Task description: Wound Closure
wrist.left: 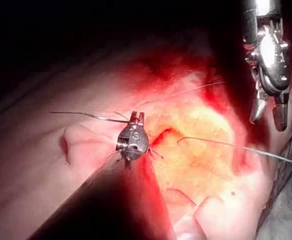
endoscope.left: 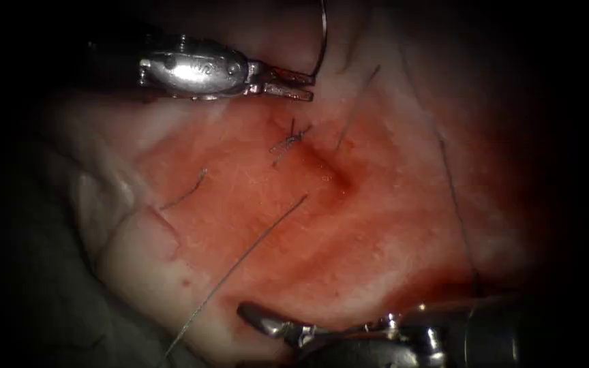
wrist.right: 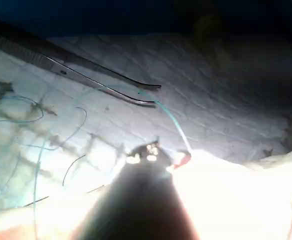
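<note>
The left arm's silver tool (endoscope.left: 293,83) is gripping the thin curved steel needle (endoscope.left: 322,41) near one end above the knotted, glistening reddened tissue (endoscope.left: 253,197); the right arm's steel tool (endoscope.left: 257,317) is lying empty below, jaw state unclear.

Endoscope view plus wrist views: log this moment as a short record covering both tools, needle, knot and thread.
Left tool: jaws shut on the needle, near one end of its curve
Needle: out of the tissue, arcing up from the jaws
Right tool: jaws open, holding nothing
Knot: tied on the tissue, short ends sticking out
Loose thread: lies across the tissue below the knot
</note>
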You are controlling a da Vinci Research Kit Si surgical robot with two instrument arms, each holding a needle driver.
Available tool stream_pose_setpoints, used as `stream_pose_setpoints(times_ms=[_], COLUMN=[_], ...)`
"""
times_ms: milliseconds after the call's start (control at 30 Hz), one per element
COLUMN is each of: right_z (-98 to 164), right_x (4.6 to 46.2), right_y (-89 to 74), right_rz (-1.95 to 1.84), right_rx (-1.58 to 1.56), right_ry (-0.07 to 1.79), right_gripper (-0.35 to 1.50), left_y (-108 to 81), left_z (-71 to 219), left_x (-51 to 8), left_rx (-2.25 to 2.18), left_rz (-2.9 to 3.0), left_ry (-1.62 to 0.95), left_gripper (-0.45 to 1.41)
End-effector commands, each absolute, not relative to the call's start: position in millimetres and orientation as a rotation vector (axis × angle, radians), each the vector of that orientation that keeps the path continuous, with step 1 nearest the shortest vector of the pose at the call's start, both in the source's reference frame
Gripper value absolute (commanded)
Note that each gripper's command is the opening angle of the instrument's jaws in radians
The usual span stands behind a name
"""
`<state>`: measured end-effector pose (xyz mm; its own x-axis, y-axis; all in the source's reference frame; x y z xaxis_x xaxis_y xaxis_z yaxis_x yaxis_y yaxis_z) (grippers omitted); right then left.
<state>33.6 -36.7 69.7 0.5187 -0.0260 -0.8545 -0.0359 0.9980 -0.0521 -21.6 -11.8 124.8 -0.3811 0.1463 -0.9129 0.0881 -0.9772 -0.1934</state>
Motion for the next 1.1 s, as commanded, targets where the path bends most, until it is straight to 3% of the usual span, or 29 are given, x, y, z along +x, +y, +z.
stream_pose_setpoints(times_ms=[33, 133, 167, 200, 233, 300, 400, 533, 733, 833, 1000, 1100], right_z=[70.0, 69.7, 69.5, 69.3, 69.1, 68.9, 69.1, 71.2, 79.4, 83.6, 91.4, 92.5], right_x=[33.9, 33.4, 33.1, 32.8, 32.3, 31.4, 29.9, 26.5, 21.6, 20.6, 19.9, 20.2], right_y=[-37.1, -36.3, -35.8, -35.3, -34.7, -33.9, -32.1, -27.8, -20.8, -18.9, -18.0, -18.1], right_rz=[0.014, 0.076, 0.098, 0.116, 0.154, 0.217, 0.297, 0.421, 0.707, 0.849, 1.093, 1.140], right_rx=[-0.062, -0.048, -0.047, -0.041, -0.019, 0.012, 0.035, 0.062, 0.116, 0.142, 0.257, 0.281], right_ry=[1.024, 1.040, 1.051, 1.055, 1.054, 1.064, 1.080, 1.093, 1.089, 1.098, 1.128, 1.135], right_gripper=[1.23, 1.23, 1.23, 1.23, 1.23, 1.15, 1.11, 1.11, 1.11, 1.11, 1.08, 1.08], left_y=[-11.7, -10.0, -9.4, -9.1, -8.9, -8.7, -8.5, -8.1, -11.2, -12.5, -15.1, -15.5], left_z=[127.6, 130.8, 131.6, 131.8, 132.1, 131.9, 130.9, 128.2, 124.9, 124.5, 124.0, 123.9], left_x=[-21.8, -20.1, -19.3, -19.0, -18.5, -18.0, -17.6, -17.0, -17.4, -18.1, -19.1, -19.2], left_rx=[-1.700, -1.633, -1.584, -1.556, -1.493, -1.448, -1.415, -1.390, -1.389, -1.412, -1.509, -1.542], left_rz=[2.552, 2.532, 2.501, 2.477, 2.401, 2.363, 2.336, 2.291, 2.305, 2.305, 2.337, 2.349], left_ry=[-0.338, -0.334, -0.341, -0.352, -0.403, -0.407, -0.387, -0.384, -0.376, -0.403, -0.465, -0.479], left_gripper=[-0.45, -0.45, -0.21, 0.17, 0.98, 1.15, 1.25, 1.20, 0.89, 0.81, 0.51, 0.46])
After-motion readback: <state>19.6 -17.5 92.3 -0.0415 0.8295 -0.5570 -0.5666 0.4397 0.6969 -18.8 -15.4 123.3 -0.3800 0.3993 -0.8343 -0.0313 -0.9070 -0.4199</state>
